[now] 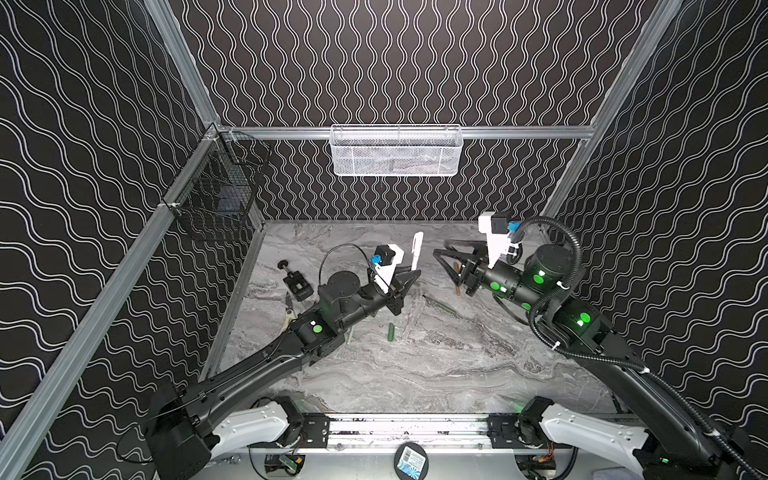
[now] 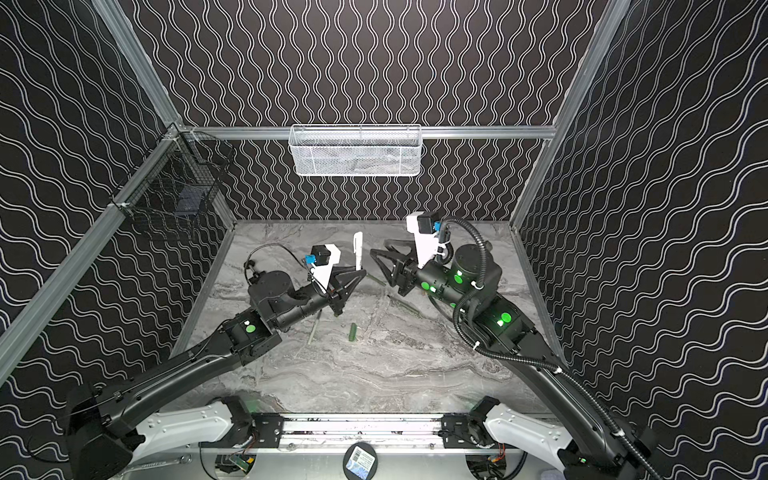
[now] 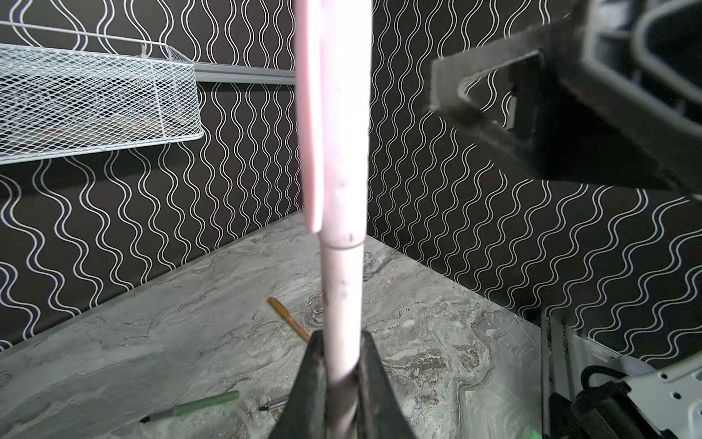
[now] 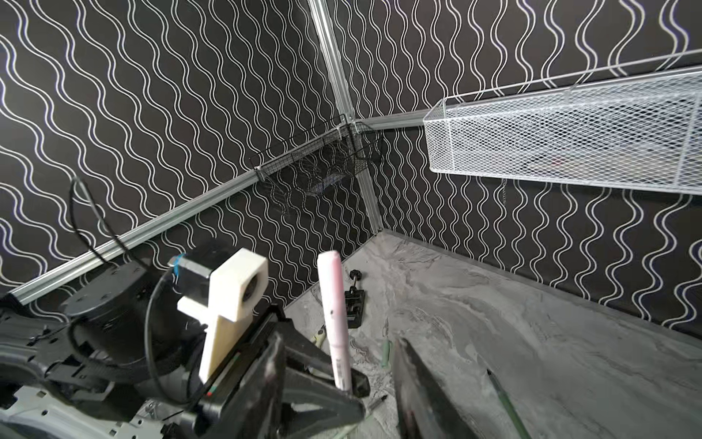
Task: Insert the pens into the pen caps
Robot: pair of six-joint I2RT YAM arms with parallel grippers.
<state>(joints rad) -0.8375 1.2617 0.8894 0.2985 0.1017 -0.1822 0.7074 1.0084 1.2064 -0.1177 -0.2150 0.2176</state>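
left end effector (image 3: 342,338): clamped low on pink pen (image 3: 343,296)
pink cap (image 3: 334,114): looks seated, above that grip
right end effector (image 1: 440,247): jaws apart, empty; move on in and close on the pen

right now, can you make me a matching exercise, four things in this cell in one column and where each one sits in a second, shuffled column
Things
1. pale pink capped pen
2. short dark green plastic pen cap
3. white mesh metal basket
4. black wire basket

Places
A. hung on the back wall
B. lying on the grey marble tabletop
C. upright in the left hand
D. hung on the left side wall

Pairs: 1-C, 2-B, 3-A, 4-D
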